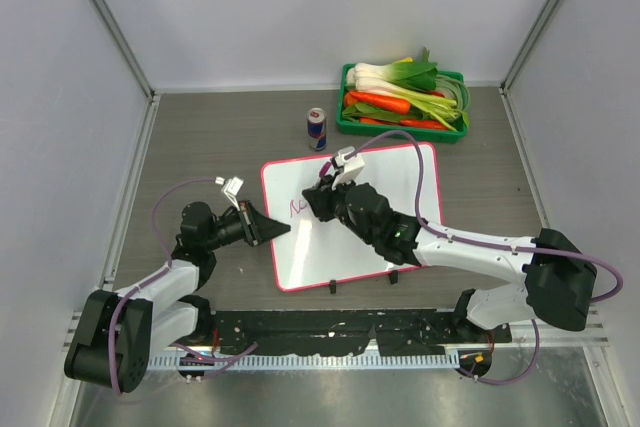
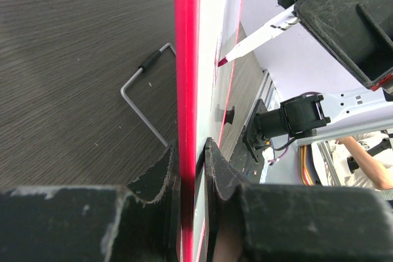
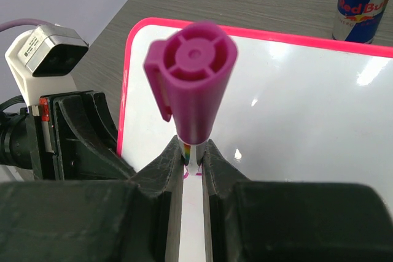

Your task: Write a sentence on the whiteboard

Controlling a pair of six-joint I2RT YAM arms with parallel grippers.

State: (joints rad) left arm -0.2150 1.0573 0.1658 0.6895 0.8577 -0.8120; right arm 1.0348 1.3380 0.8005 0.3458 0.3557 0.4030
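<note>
The whiteboard with a pink-red frame is tilted up off the table top mid-table. My left gripper is shut on its left edge; the left wrist view shows the frame clamped between the jaws. My right gripper is shut on a white marker with a magenta cap posted on its back end. It holds the marker tip down on the board's left part. The sentence is only a pink N and the start of the next letter beside the tip, near the left edge. The rest of the board is blank.
A Red Bull can stands just beyond the board's far edge. A green crate of vegetables sits at the back right. A bent wire stand lies on the table by the board's edge. Grey walls enclose the table.
</note>
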